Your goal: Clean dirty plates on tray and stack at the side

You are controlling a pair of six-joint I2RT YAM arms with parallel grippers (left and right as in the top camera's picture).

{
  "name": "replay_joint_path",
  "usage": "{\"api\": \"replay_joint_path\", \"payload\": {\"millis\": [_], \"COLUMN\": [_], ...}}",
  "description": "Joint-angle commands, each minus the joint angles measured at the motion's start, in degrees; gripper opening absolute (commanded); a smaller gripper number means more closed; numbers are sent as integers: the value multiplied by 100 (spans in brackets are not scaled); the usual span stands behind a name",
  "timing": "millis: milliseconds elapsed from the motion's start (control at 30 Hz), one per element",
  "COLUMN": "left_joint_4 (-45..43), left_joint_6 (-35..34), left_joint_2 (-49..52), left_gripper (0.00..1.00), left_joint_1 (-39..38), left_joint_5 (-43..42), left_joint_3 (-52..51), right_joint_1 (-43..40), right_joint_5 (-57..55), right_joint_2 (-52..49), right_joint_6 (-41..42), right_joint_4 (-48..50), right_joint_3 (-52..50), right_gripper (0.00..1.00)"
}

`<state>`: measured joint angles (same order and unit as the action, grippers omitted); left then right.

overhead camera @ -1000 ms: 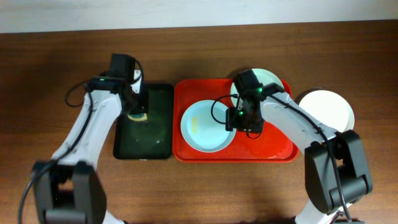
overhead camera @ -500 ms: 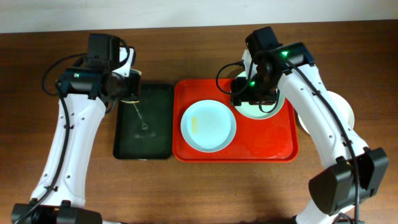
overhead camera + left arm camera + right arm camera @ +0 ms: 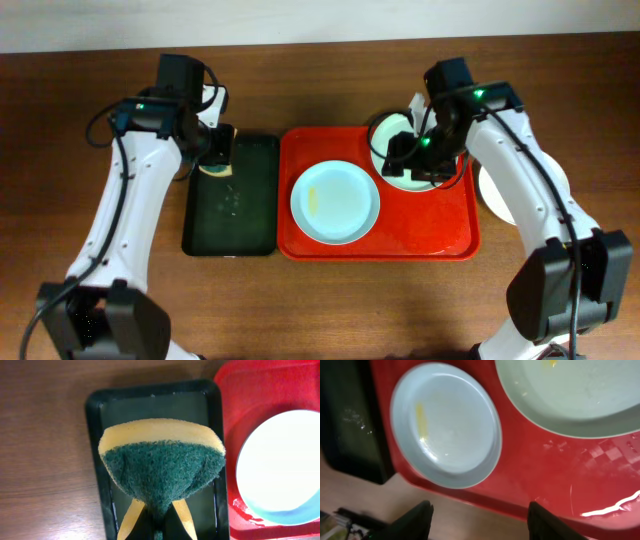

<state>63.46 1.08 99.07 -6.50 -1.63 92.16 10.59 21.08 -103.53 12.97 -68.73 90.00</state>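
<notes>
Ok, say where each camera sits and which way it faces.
Overhead: fixed above the table, facing straight down on the red tray and dark green tray; left arm and right arm show.
Left wrist: on the left arm, looking down past the left gripper pinching a sponge over the dark green tray.
Right wrist: on the right arm, looking down at the red tray; the open right gripper shows at the bottom edge.
Shared: the pale blue plate appears in all three.

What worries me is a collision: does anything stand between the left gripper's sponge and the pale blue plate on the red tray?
Nothing visible. The left gripper, shut on the sponge, hangs over the dark green tray; only tray rims and bare red tray lie before the plate.
</notes>
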Motion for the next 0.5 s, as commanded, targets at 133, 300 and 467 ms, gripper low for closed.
{"api": "replay_joint_path", "payload": {"millis": [133,300,467], "left_joint_4": [52,50,50], "left_joint_6": [-42,-42,-42], "left_joint_2": [251,262,262], "left_gripper": [0,0,0], "left_joint_1": [22,-61,-96], "left_joint_5": [-227,-247,-245], "left_joint_3": [90,83,72], "right_joint_1": [33,162,476], "right_joint_5": [293,293,227], "right_joint_2": [105,103,101], "right_joint_6": [52,361,378], "right_joint_4": [1961,3200,3716], "right_joint_3": [-1853,-2741,-3010], "right_gripper": [36,36,37]}}
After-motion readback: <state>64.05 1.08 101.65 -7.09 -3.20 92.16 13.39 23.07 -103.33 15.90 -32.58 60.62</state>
